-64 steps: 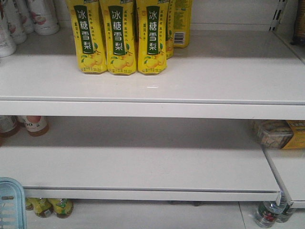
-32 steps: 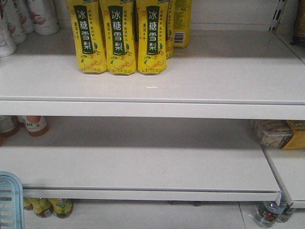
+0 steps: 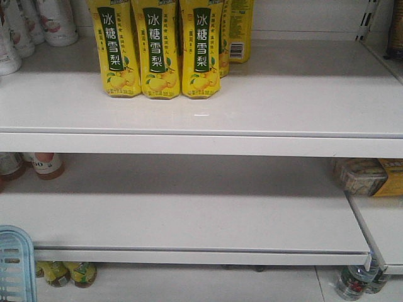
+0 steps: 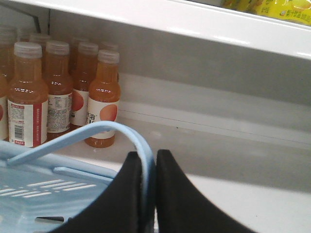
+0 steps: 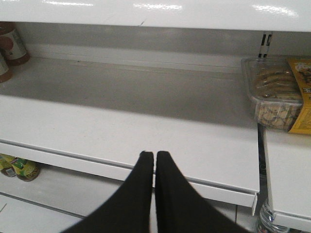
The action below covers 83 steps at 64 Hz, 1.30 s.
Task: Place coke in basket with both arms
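Observation:
The light blue basket [image 3: 14, 264] shows only as a slotted corner at the bottom left of the front view. In the left wrist view its body [image 4: 43, 189] hangs below its arched handle [image 4: 97, 130]. My left gripper [image 4: 148, 158] is shut on that handle, the blue strip pinched between both black fingers. My right gripper [image 5: 154, 156] is shut with nothing between its fingers, hovering before the front edge of the middle shelf [image 5: 146, 131]. No coke shows in any view.
Yellow pear-drink bottles [image 3: 157, 50] stand on the top shelf [image 3: 252, 94]. Orange drink bottles [image 4: 63, 92] line the middle shelf's left side. A clear pack of snacks [image 5: 277, 94] lies at the right. More bottles [image 3: 63, 274] stand beneath the lowest shelf.
The basket corner has risen slightly at the bottom-left edge of the front view. Nothing else on the shelves has moved.

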Tool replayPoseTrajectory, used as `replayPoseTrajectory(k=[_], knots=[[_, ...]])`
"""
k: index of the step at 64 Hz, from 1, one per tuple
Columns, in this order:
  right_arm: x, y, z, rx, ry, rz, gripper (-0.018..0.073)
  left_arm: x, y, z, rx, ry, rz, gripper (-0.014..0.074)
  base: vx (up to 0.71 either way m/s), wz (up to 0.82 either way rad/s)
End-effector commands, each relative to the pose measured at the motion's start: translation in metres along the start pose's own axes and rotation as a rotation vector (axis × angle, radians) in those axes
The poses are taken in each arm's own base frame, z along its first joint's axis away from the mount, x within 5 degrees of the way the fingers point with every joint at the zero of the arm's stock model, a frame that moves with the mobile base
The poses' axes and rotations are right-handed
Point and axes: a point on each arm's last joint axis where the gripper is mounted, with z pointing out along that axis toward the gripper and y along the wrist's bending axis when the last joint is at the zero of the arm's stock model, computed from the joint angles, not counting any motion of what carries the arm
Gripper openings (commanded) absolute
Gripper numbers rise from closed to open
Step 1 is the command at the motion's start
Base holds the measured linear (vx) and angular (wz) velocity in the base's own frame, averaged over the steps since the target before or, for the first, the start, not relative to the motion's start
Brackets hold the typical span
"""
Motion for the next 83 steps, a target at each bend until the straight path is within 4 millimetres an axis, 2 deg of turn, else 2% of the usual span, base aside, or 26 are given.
replayPoseTrajectory(k=[1, 14, 22, 34, 49, 59, 68, 75, 83], knots=[[-0.013, 0.002, -0.003, -0.019, -0.078, -0.017, -0.0002, -0.025, -0.007, -0.005, 0.05, -0.204, 0.047, -0.0006, 0.0, 0.0], [-0.011, 0.004, -0.002, -0.036, -0.068, 0.001, -0.0002, -0.025, -0.007, -0.005, 0.05, -0.204, 0.047, -0.0006, 0.0, 0.0], [-0.004, 0.01, 0.003, -0.1, -0.061, -0.053, -0.0002, -0.025, -0.007, -0.005, 0.05, -0.204, 0.047, -0.0006, 0.0, 0.0], [0.009, 0.021, 0.019, -0.213, -0.224, -0.158, -0.0002, -0.025, -0.007, -0.005, 0.05, -0.204, 0.047, -0.0006, 0.0, 0.0], [0.045, 0.005, 0.04, -0.031, -0.198, 0.086, -0.0002, -0.025, -0.007, -0.005, 0.05, -0.204, 0.047, -0.0006, 0.0, 0.0], [0.056, -0.002, 0.036, 0.061, -0.27, 0.072, -0.0002, -0.025, -0.007, -0.005, 0.05, -0.204, 0.047, -0.0006, 0.0, 0.0], [0.067, -0.009, 0.032, 0.151, -0.391, 0.146, -0.0002, -0.025, -0.007, -0.005, 0.05, -0.204, 0.047, -0.0006, 0.0, 0.0], [0.068, -0.013, 0.033, 0.215, -0.418, 0.185, -0.0002, -0.024, -0.007, -0.005, 0.049, -0.201, 0.047, -0.0006, 0.0, 0.0], [0.061, -0.013, 0.029, 0.242, -0.499, 0.101, -0.0002, -0.024, -0.006, -0.005, 0.049, -0.2, 0.047, -0.0006, 0.0, 0.0]])
